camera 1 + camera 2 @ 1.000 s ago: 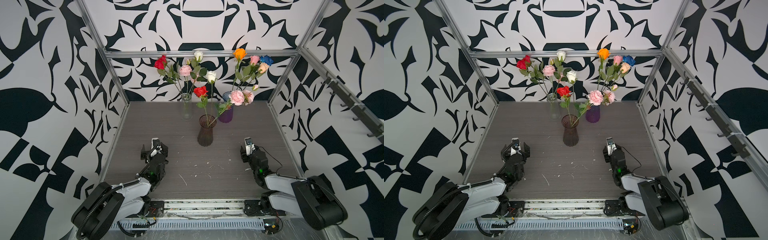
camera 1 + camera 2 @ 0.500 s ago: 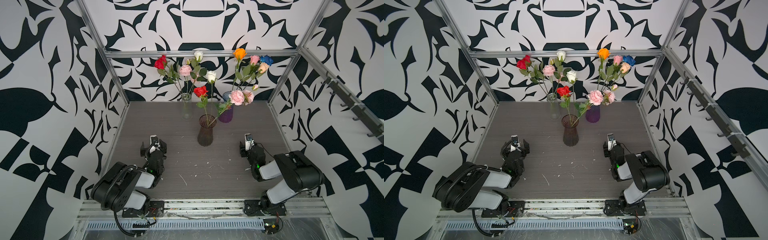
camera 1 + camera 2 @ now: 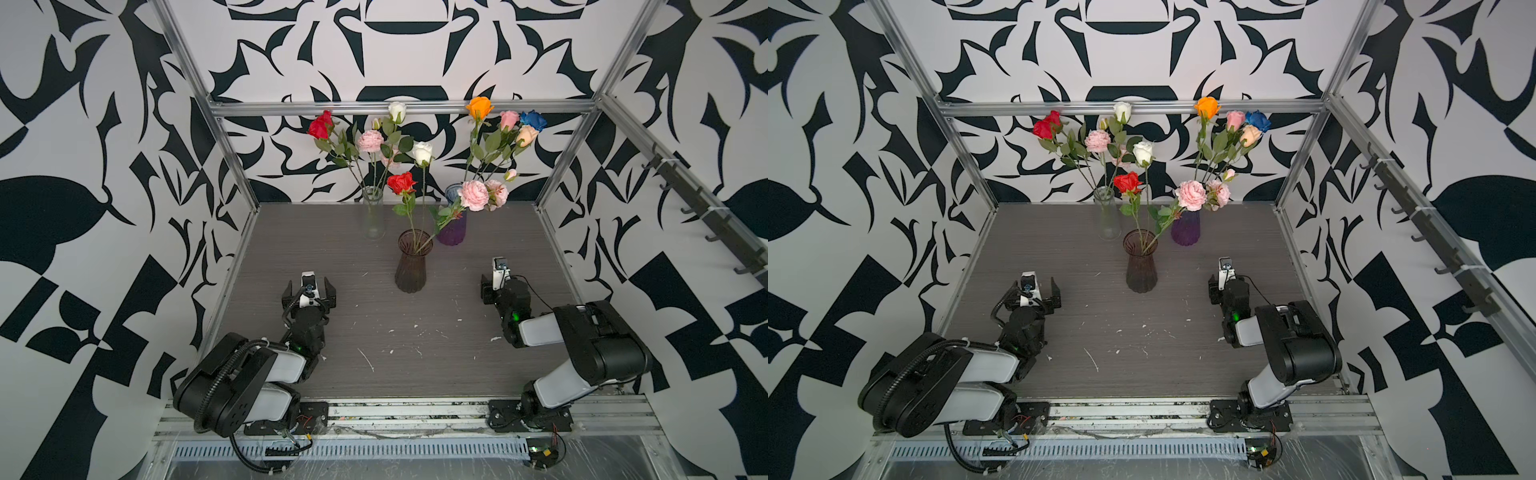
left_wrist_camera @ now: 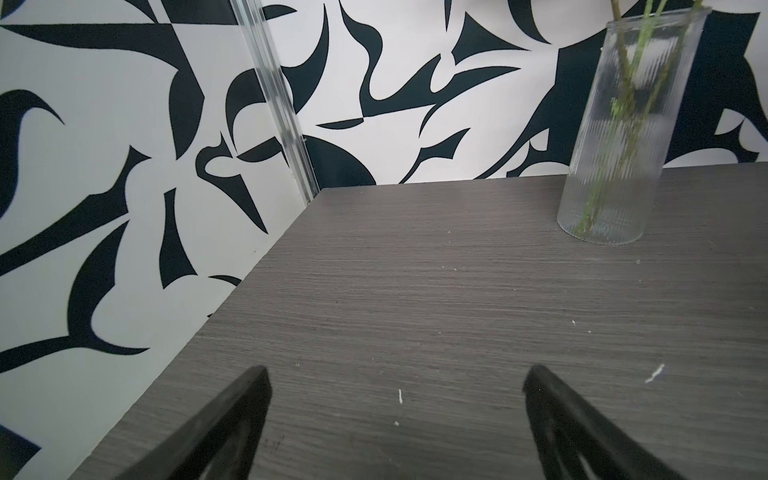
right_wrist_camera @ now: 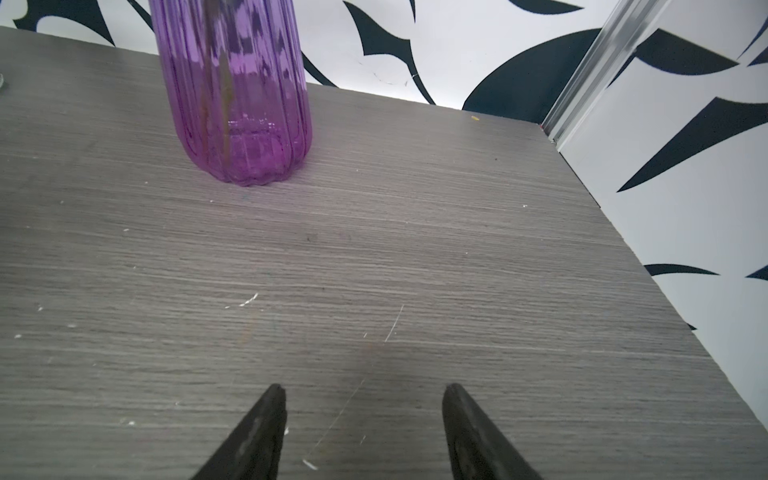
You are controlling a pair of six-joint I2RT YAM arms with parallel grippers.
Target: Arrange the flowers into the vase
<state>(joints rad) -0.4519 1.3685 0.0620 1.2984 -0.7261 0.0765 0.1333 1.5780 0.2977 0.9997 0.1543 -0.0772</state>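
Top views show all the flowers [image 3: 473, 195] already standing in glass: some in the brown vase [image 3: 410, 266] at mid-bench, the rest in the clear vase [image 3: 372, 216] and the purple vase [image 3: 452, 232] behind it. None lies on the bench [image 3: 415, 332], so I judge the arranging finished, which would explain why I sit folded low at the near side, well apart from all three vases. My left end effector [image 4: 397, 374] is spread wide over bare bench. My right end effector [image 5: 365, 390] is spread less far, with nothing between its jaws. Wrist views add green stems [image 4: 623, 104] reaching the clear vase's base and dim ones inside the purple vase; only from above can I see which colours stand where.
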